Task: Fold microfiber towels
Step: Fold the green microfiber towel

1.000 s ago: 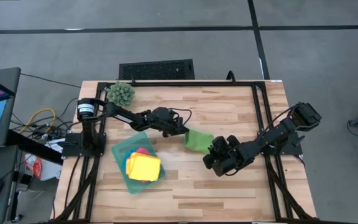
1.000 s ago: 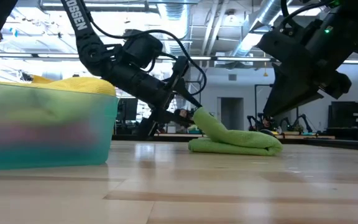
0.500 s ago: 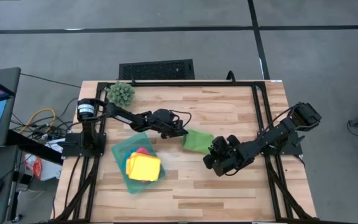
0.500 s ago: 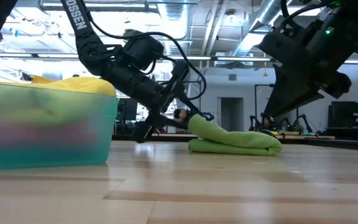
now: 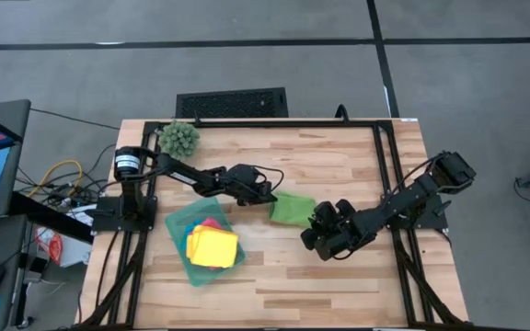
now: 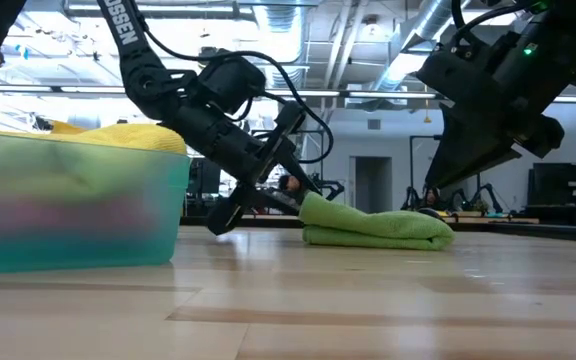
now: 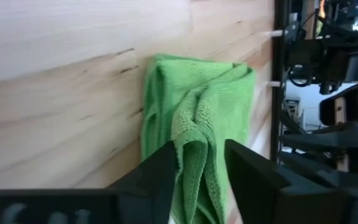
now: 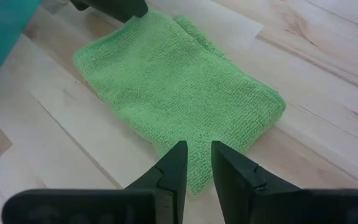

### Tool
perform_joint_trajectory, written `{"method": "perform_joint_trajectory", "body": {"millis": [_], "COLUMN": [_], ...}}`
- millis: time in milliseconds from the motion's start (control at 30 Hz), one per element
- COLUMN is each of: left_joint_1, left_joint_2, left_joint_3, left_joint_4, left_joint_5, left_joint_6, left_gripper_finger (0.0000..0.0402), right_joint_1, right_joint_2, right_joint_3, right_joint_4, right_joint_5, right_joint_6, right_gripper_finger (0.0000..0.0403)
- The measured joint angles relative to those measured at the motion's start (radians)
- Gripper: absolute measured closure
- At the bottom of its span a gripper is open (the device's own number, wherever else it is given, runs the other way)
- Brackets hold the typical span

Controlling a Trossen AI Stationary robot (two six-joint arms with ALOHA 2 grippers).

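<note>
Green towel (image 5: 293, 209): folded into a flat bundle near the middle of the table (image 5: 339, 276), lying on the wood between my 2 arms; I read 1 corner as lifted slightly at its 9 o'clock edge in the low view.
Left gripper (image 5: 268, 199): reaching in from 9 o'clock, low over the wood, its fingers (image 7: 160, 171) clamped on that raised corner of the green towel, a fold of cloth pinched between them in the left wrist view.
Right gripper (image 5: 317, 223): at about 4 o'clock from the towel, held just above the table; its fingers (image 8: 173, 168) stand slightly apart with nothing between them, the tips over the towel's near edge without gripping it.
Teal tray (image 5: 175, 223): at roughly 8 o'clock from the green towel, close to the left arm.
Yellow towel (image 5: 212, 246): folded, on top of the stack in the tray.
Pink towel (image 5: 212, 222): only an edge peeks out beneath the yellow one.
Spiky green ball (image 5: 179, 138): near the table's far-left corner, well apart from the towels.
</note>
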Motion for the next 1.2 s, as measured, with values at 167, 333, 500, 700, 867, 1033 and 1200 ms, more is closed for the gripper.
{"method": "perform_joint_trajectory", "body": {"millis": [167, 333, 500, 700, 867, 1033, 1200], "left_joint_1": [-0.007, -0.005, 0.010, 0.002, 0.004, 0.007, 0.002], "left_joint_2": [0.000, 0.000, 0.000, 0.000, 0.007, 0.007, 0.007], "left_joint_3": [0.030, 0.059, 0.124, 0.177, 0.177, 0.177, 0.178], "left_joint_4": [-0.018, -0.029, -0.022, -0.261, -0.344, -0.293, -0.289], "left_joint_5": [-0.018, -0.017, 0.023, -0.008, -0.089, -0.111, -0.116], "left_joint_6": [0.050, 0.089, 0.158, 0.289, 0.357, 0.381, 0.389], "left_gripper_finger": [0.0341, 0.0395, 0.0397, 0.0399, 0.0398, 0.0397, 0.0392], "right_joint_1": [0.000, 0.001, 0.025, 0.024, 0.009, -0.014, -0.049], "right_joint_2": [0.000, -0.001, -0.017, -0.018, -0.018, -0.018, -0.018], "right_joint_3": [0.000, 0.000, 0.001, 0.001, 0.000, 0.000, -0.006], "right_joint_4": [0.000, 0.000, -0.009, -0.014, -0.024, -0.018, 0.048], "right_joint_5": [0.000, 0.003, 0.065, 0.072, 0.085, 0.086, 0.089], "right_joint_6": [0.000, 0.006, 0.041, 0.048, 0.057, 0.041, -0.023], "right_gripper_finger": [0.0305, 0.0305, 0.0305, 0.0305, 0.0305, 0.0305, 0.0305]}}
